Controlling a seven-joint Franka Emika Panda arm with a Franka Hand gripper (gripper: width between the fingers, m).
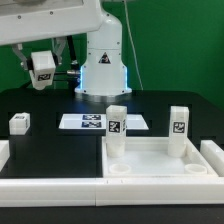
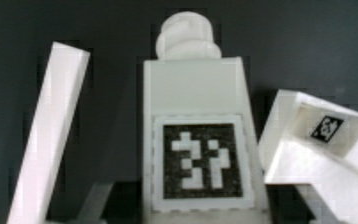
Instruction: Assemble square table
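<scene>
**square table top** (image 1: 160, 168): white tray with a raised rim, lower right of the exterior view. its two near corners look unfilled.

**standing legs:** centre leg (image 1: 117, 121) and right leg (image 1: 179, 121), both upright on the top's far side, well apart.

**held leg** (image 2: 197, 120): the gripper (image 1: 43, 70) is clamped on it, upper left of the exterior view, well above the table. the tag face and rounded stud end show in the wrist view.

**fourth leg** (image 1: 20, 123): mid left on the black table, apart from the top.

**marker board** (image 1: 92, 122): centre, behind the top.

**white bar** (image 1: 50, 187): lower left, ending near the top's near left corner.

**risks, as judged:**
- a low crossing could clip the centre leg and knock it over.
- a leg tilted in the jaws may miss its corner or bind there.

**room:** there is open table between the gripper and the top. the rim and the white bar hem in the near corners, so approaching from above looks freest.
</scene>
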